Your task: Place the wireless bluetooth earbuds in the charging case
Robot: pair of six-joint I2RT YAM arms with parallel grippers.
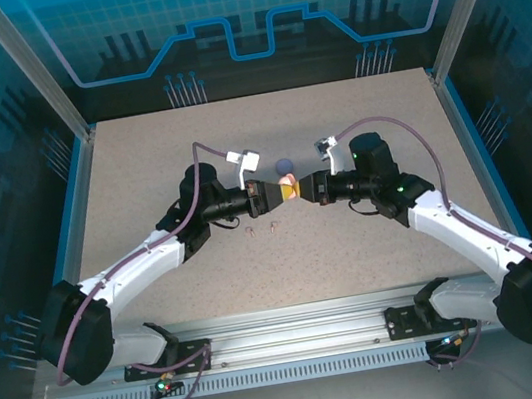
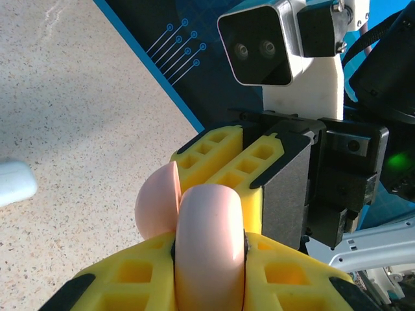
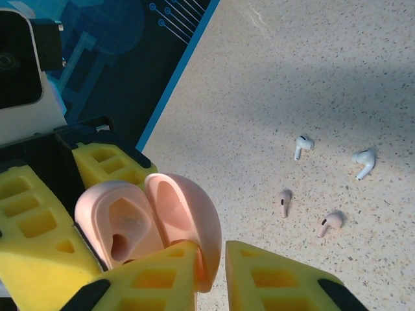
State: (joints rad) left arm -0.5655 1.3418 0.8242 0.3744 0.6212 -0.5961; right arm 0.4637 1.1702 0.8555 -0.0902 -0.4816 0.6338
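Two claws are nose to nose mid-table. The left claw [image 2: 209, 241] is pressed tight on the body of the pink case [image 3: 120, 227], which looks held clear of the table [image 1: 141, 179]. The right claw [image 3: 211, 253] has its jaws nearly together with the edge of the lid [image 3: 185, 214] in the gap; honestly can't tell if it's really gripping. The lid's swung open and the sockets look empty from what I can see, so I'd call this the opening step, nothing loaded yet. Next move needs the right claw to let go, drop to the pink earbuds [image 3: 284, 202] on the table at 3 o'clock from the case in the right wrist view, and pinch one by its stem; tiny target. The white earbuds [image 3: 302, 146] lie near them at 2 o'clock. The left arm [image 1: 145, 264] and right arm [image 1: 451, 216] stretch forward and inward, wrists facing each other.
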